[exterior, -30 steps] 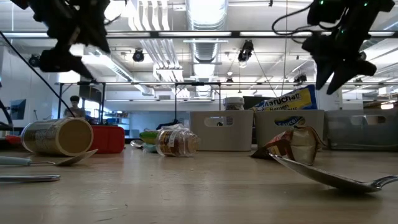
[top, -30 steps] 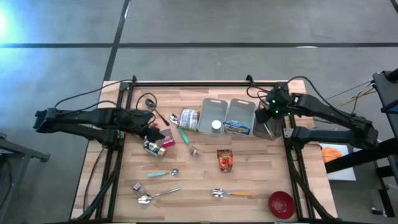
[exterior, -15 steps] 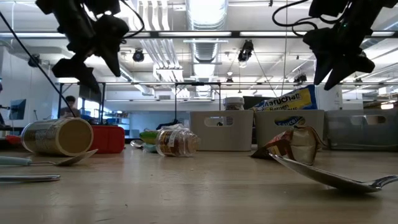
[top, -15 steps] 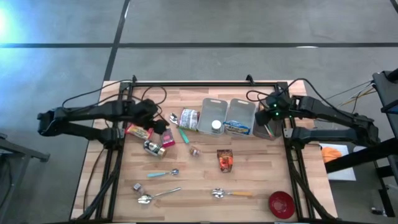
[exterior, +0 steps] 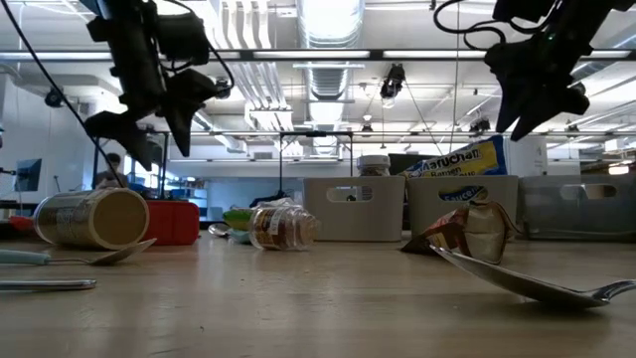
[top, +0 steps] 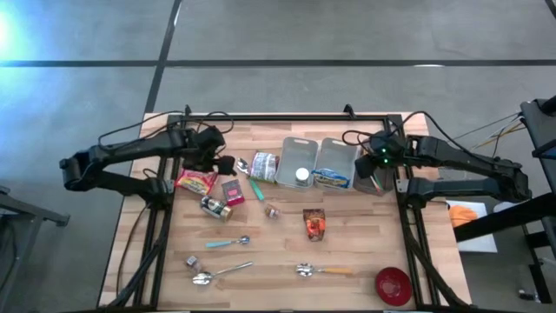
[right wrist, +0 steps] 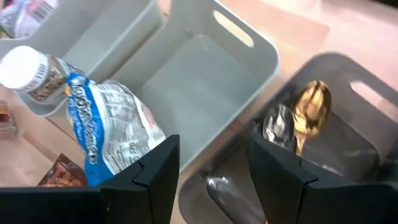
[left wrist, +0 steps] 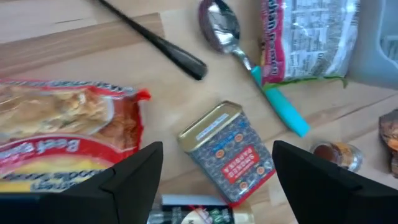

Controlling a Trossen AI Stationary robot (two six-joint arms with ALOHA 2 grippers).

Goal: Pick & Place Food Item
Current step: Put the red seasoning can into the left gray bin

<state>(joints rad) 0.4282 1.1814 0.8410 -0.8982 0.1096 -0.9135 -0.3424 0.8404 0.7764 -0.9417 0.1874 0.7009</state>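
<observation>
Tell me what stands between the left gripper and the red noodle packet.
Nothing visible. The left gripper hangs open above the table's left rear, and the noodle packet lies flat just below it, uncovered. The small tin lies beside the packet, not on it.

High view overhead, low view table-level; both share grey bins (top: 317, 162).

Bright ceiling lights (exterior: 328, 25), wrist views soft, shadows faint.

A wooden table (top: 347, 252) holds three grey bins (top: 300, 161), spoons (top: 323, 271), a red bowl (top: 393, 284), a can (top: 214, 206), a tin (top: 232, 192) and snack packets (top: 195, 181).
</observation>
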